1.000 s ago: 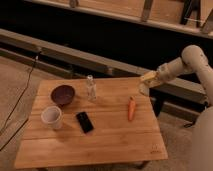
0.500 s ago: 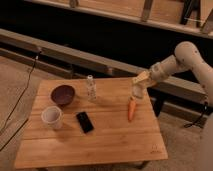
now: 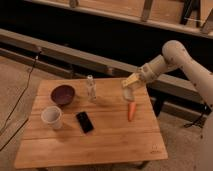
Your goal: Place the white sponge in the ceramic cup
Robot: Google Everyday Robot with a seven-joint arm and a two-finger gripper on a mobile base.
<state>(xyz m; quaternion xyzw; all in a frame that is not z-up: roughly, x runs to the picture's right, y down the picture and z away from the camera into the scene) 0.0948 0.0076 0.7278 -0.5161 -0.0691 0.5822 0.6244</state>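
1. The arm (image 3: 187, 60) reaches in from the right, bent down toward the far right part of the table (image 3: 107, 142).
2. The gripper (image 3: 131, 86) hangs above the table's right side, just over the upper end of the carrot (image 3: 131, 111).
3. The sponge (image 3: 131, 80) sits in the gripper, a pale cream block lifted clear of the wood; the fingers are closed on it, pinching it.
4. The sponge tilts a little, its left end lower than its right.
5. The cup (image 3: 52, 117) stands upright near the table's left edge, well apart from the gripper and the sponge.
6. The bowl (image 3: 63, 94), dark maroon, rests just behind the cup and a bit to its right.
7. A slim clear bottle (image 3: 90, 88) stands upright near the table's far edge, between the bowl and the gripper.
8. A black phone (image 3: 84, 121) lies flat near the middle of the table, just right of the cup.
9. The carrot lies lengthwise on the right side, one end pointing up toward the gripper.
10. A dark cable (image 3: 20, 100) trails across the floor left of the table.
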